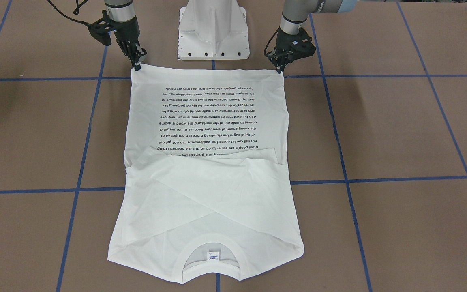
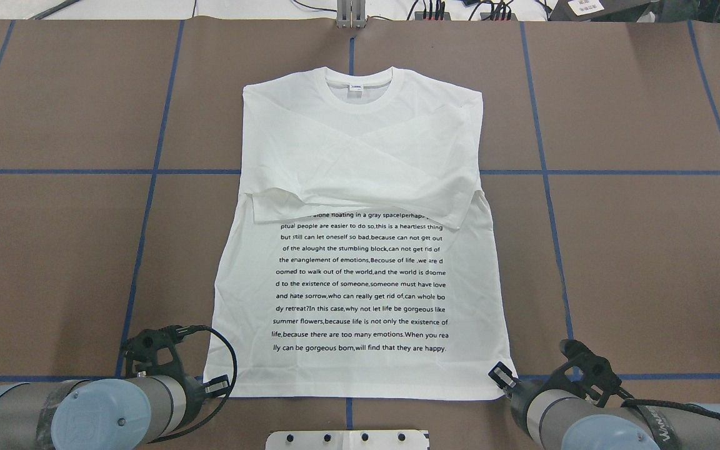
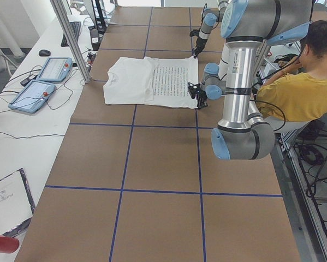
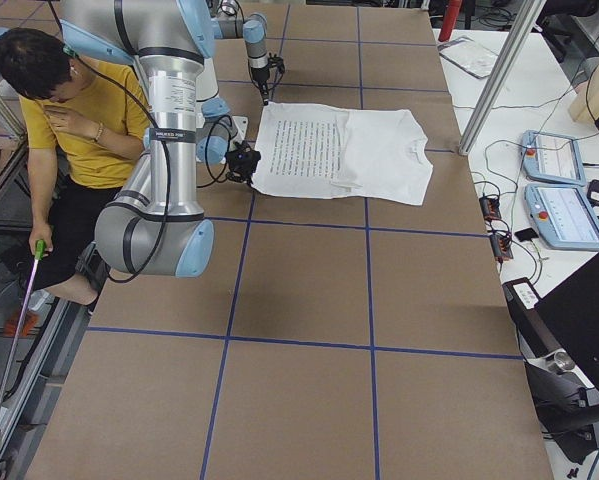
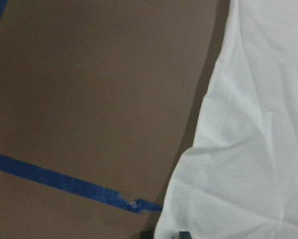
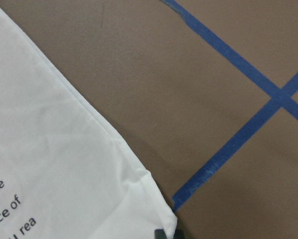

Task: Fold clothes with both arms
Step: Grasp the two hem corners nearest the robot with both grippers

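The white long-sleeved T-shirt (image 1: 213, 190) (image 2: 360, 144) lies flat, printed side up. Its black text block (image 1: 211, 117) (image 2: 360, 281) is toward the robot. Both sleeves are folded across the chest. The ribbed collar (image 1: 212, 237) and neck label (image 2: 355, 87) are at the far end. My left gripper (image 1: 281, 68) (image 2: 217, 384) looks shut on the hem's left corner (image 5: 178, 219). My right gripper (image 1: 137, 64) (image 2: 502, 376) looks shut on the hem's right corner (image 6: 158, 209). Both are low at the table.
The white pedestal base (image 1: 213, 32) stands between the arms just behind the hem. Blue tape lines (image 2: 147, 206) grid the brown table. An operator in a yellow shirt (image 3: 294, 93) sits behind the robot. Tablets (image 3: 43, 82) lie on the side bench.
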You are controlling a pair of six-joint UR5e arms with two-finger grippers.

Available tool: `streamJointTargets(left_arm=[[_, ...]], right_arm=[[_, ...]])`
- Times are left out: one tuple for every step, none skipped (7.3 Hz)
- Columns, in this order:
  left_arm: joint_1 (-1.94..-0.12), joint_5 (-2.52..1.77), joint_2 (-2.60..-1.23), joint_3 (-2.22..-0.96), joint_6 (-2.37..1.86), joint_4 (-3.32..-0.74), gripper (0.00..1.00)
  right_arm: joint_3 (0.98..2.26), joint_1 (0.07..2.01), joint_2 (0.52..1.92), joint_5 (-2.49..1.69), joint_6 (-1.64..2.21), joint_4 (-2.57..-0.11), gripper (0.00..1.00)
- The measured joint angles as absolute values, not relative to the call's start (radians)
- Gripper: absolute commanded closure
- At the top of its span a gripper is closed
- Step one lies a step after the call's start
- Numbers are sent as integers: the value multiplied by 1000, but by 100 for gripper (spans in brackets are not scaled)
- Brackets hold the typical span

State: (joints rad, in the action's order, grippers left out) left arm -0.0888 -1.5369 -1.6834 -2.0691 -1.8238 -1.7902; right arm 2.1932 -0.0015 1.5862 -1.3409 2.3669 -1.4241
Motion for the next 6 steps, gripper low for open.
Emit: streamJointTargets(left_arm=[[-89, -1544, -1683, -2074, -1824, -1790, 100], [-90, -1548, -1683, -2086, -1824, -1790, 100], [-91, -1550, -1678, -2114, -1832, -1790, 100], [-91, -1553, -1669, -2153, -1856, -1788, 100], [-91, -1555, -1656, -2191, -1891, -1786, 100], [-85, -1556, -1644, -2222, -1926, -1784, 100]], right_arm=[[2193, -1, 1586, -1341, 2367, -1424, 100], [2193, 0, 1586, -1341, 2367, -1424, 100], [2196, 3, 1586, -1342, 2366, -1424, 100], [2205, 7, 1588, -1342, 2364, -1424, 100], [2220, 10, 1593, -1343, 2363, -1424, 100], [2232, 11, 1600, -1344, 2363, -1424, 100]])
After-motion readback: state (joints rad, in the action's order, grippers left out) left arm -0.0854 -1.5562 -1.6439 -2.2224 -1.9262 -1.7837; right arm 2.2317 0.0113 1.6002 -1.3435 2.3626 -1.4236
